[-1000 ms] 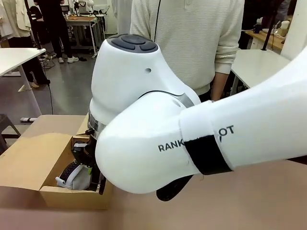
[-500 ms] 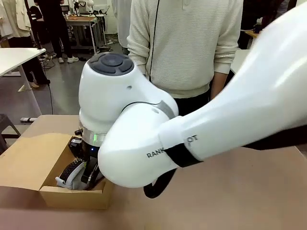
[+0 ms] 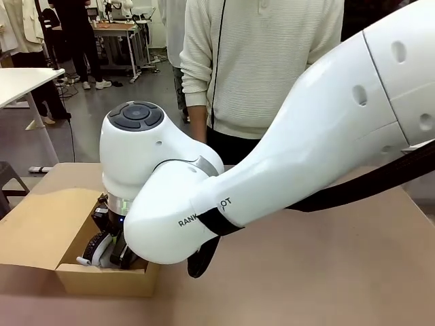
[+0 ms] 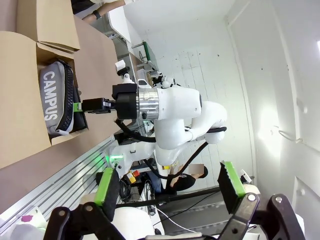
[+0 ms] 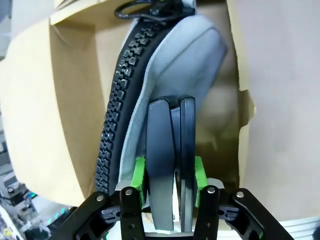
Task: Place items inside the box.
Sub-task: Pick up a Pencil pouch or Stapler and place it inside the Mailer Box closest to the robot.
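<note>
right gripper (image 5: 170, 172) | clamped on black stapler (image 5: 161, 150) | low over grey "CAMPUS" pencil case (image 5: 175, 55) in box (image 5: 75, 100) | left gripper (image 4: 168, 183) wide open, empty

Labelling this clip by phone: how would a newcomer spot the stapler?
Find the cardboard box at the table's left end, where the right arm reaches in. A grey case with a black zip lies inside. The stapler is the dark, hard bar in the right gripper, over that soft case.
</note>
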Robot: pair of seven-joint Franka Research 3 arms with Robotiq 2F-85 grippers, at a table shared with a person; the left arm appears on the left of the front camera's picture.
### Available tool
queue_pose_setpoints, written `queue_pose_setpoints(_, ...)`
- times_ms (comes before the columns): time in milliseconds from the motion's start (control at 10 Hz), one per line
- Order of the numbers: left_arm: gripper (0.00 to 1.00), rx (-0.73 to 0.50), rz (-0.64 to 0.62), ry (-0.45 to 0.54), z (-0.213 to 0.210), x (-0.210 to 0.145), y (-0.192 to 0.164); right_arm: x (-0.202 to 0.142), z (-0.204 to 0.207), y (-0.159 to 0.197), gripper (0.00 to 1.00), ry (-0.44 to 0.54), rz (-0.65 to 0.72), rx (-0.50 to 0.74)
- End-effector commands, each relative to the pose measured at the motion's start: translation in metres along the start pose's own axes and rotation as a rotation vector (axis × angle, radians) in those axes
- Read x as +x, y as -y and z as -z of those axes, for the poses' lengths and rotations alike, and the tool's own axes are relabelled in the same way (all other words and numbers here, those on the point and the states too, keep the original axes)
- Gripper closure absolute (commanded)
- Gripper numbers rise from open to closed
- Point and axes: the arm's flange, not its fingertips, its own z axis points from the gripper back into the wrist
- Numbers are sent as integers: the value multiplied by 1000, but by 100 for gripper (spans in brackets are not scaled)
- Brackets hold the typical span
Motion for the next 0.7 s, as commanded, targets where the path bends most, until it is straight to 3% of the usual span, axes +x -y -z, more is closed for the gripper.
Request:
queue_pose_setpoints(0, 0, -16, 19, 6, 0, 0, 3, 0, -6, -3, 58, 27, -17, -13)
queue_pose_setpoints(100, 0, -16, 19, 6, 0, 0, 3, 0, -6, -3, 58, 23, -17, -14)
queue_pose_setpoints(300, 0, -16, 19, 6, 0, 0, 3, 1, -5, -1, 0, 5, -16, -12)
queue_pose_setpoints(600, 0, -16, 19, 6, 0, 0, 3, 1, -6, 0, 0, 15, -13, -23)
